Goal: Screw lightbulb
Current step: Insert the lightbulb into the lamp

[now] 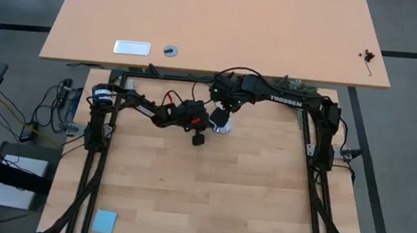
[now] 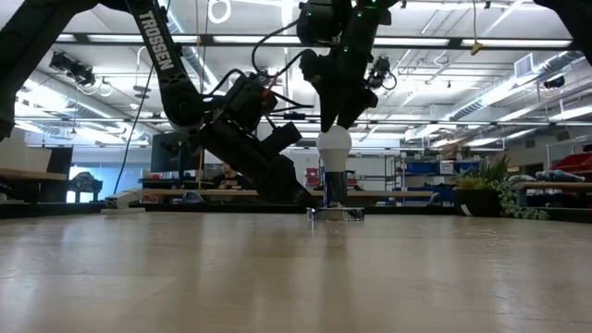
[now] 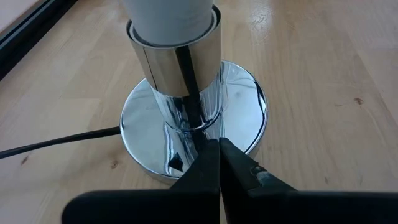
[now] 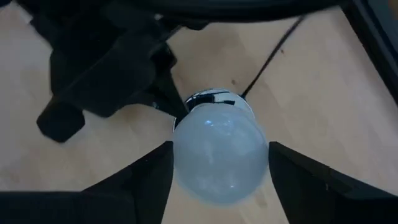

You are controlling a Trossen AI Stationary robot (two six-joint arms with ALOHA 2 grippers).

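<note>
The lightbulb (image 2: 334, 146) stands upright in the chrome socket (image 3: 180, 74), which rises from a round mirrored base (image 3: 245, 118) on the wooden table (image 1: 246, 206), a black cord (image 3: 56, 142) trailing off to one side. Your right gripper (image 4: 219, 163) hangs straight above it, one finger on each side of the white globe. The fingers sit just beside the glass, but you cannot tell from these views whether they actually press on it, so treat the bulb as not yet held.

Your left gripper (image 3: 219, 163) is fully closed with nothing between its fingers, and its tip rests on the base right at the foot of the socket, apparently pinning it down.

The main risk, as I judge it, is turning before the grip is firm: the fingers would slide over the smooth glass and the bulb would not advance. Squeeze off centre and you may tilt the bulb and cross the thread. If the left tip slips on the polished metal, the whole base will spin with the bulb and wind up the cord.
</note>
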